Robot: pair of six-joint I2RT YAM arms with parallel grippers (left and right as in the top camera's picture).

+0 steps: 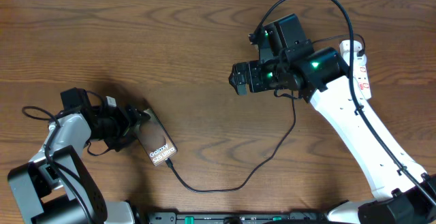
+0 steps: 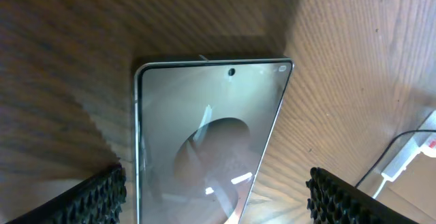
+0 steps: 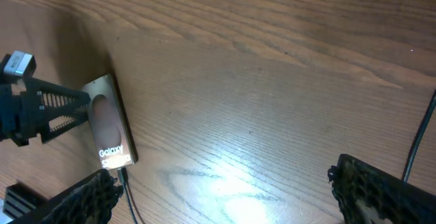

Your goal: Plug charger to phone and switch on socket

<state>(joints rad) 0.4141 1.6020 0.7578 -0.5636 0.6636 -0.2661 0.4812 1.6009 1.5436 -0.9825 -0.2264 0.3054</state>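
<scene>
Apparently the charger is already plugged into the phone at front left; switching the socket is left. Left gripper straddles the phone, fingers apart; right gripper hovers wide open.

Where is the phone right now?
In the overhead view the phone lies flat at the lower left of the table, between the open fingers of the left gripper, with the charger cable reaching its near end.

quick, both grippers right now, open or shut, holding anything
Left gripper: open, one finger on each side of the phone, gaps showing, not gripping it.
Right gripper: open, holding nothing.
</scene>
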